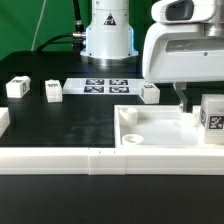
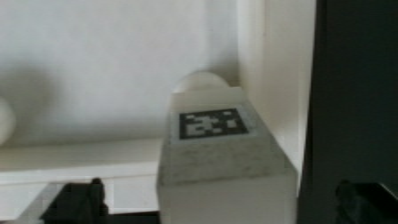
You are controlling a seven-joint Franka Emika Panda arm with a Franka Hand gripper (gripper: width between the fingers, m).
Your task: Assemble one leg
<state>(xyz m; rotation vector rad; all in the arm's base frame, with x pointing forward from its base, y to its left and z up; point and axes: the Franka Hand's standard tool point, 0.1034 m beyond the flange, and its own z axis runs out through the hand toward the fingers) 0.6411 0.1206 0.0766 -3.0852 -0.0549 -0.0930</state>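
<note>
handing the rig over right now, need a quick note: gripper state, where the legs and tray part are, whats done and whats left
Gripper: down over the tray-like part at the exterior view's right, around one leg; the wrist view shows that leg standing upright between the fingertips. The fingers are open and do not clamp it.
Other legs: three lie loose on the black table, at and, near the marker board.
Done: one leg brought to the tray-like part.
Left: whether it is seated is not visible; check that.
</note>
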